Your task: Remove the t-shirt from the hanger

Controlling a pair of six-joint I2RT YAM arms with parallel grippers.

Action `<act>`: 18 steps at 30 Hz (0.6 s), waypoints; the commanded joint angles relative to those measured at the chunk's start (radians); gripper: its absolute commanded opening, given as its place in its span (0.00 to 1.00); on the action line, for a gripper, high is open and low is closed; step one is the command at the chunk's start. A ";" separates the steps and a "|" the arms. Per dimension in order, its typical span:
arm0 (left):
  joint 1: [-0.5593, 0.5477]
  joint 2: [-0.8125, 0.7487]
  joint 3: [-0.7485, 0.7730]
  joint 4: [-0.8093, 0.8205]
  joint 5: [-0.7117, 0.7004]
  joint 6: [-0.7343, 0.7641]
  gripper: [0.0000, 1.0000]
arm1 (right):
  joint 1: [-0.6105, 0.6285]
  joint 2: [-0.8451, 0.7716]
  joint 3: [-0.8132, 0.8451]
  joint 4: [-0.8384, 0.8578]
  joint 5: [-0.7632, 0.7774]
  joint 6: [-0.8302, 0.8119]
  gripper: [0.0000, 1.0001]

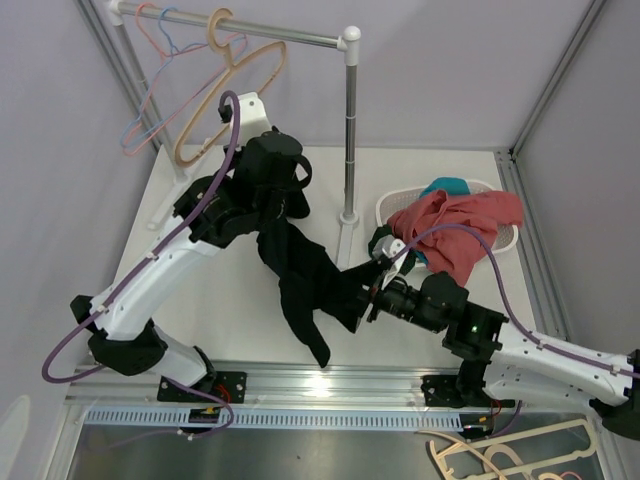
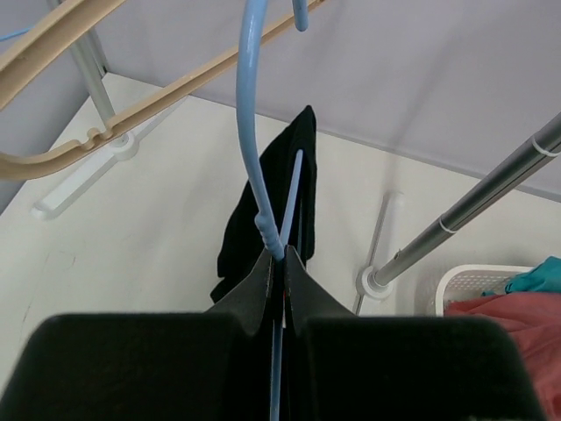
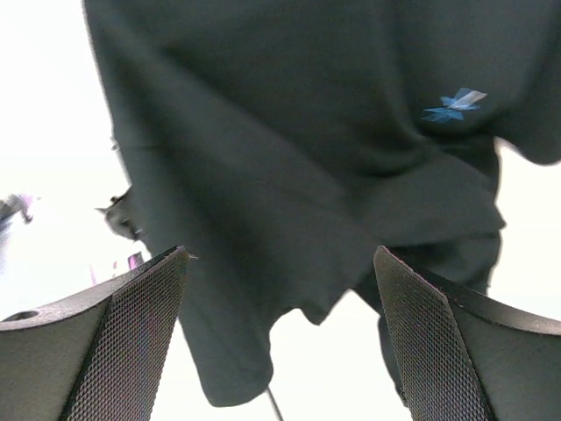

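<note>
A black t-shirt (image 1: 305, 275) hangs from a light blue hanger (image 2: 254, 167) over the middle of the table. My left gripper (image 2: 283, 259) is shut on the hanger's neck just below its hook and holds it up; the shirt (image 2: 276, 189) droops beyond the fingers. In the top view the left gripper (image 1: 285, 200) is hidden behind the wrist and cloth. My right gripper (image 1: 372, 283) is open at the shirt's right lower edge. In the right wrist view the dark cloth (image 3: 289, 167) fills the space in front of the wide-apart fingers (image 3: 131, 342), its hem hanging between them, not pinched.
A clothes rail (image 1: 250, 32) with a beige hanger (image 1: 225, 95) and thin pink and blue hangers (image 1: 150, 90) stands at the back left, its post (image 1: 350, 130) mid-table. A white basket (image 1: 505, 235) holding red and teal clothes (image 1: 455, 225) sits right. Another hanger (image 1: 520, 455) lies below the table edge.
</note>
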 commanded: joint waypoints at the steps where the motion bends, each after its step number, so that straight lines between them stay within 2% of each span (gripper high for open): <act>1: -0.017 0.013 0.084 -0.056 -0.050 -0.103 0.01 | 0.075 0.035 0.000 0.214 0.065 -0.078 0.91; 7: -0.017 0.032 0.105 0.016 -0.074 -0.019 0.01 | 0.139 0.179 0.080 0.274 0.071 -0.097 0.90; 14: -0.020 0.090 0.202 -0.054 -0.074 -0.056 0.01 | 0.150 0.354 0.155 0.328 0.086 -0.091 0.90; 15: -0.024 0.099 0.206 -0.061 -0.086 -0.069 0.01 | 0.152 0.370 0.164 0.334 0.085 -0.092 0.82; 16: -0.026 0.110 0.231 -0.073 -0.097 -0.078 0.01 | 0.152 0.386 0.175 0.334 0.090 -0.092 0.71; 17: -0.026 0.116 0.242 -0.100 -0.103 -0.083 0.01 | 0.156 0.409 0.201 0.313 0.149 -0.088 0.49; 18: -0.026 0.124 0.255 -0.122 -0.113 -0.094 0.01 | 0.156 0.417 0.210 0.299 0.178 -0.077 0.07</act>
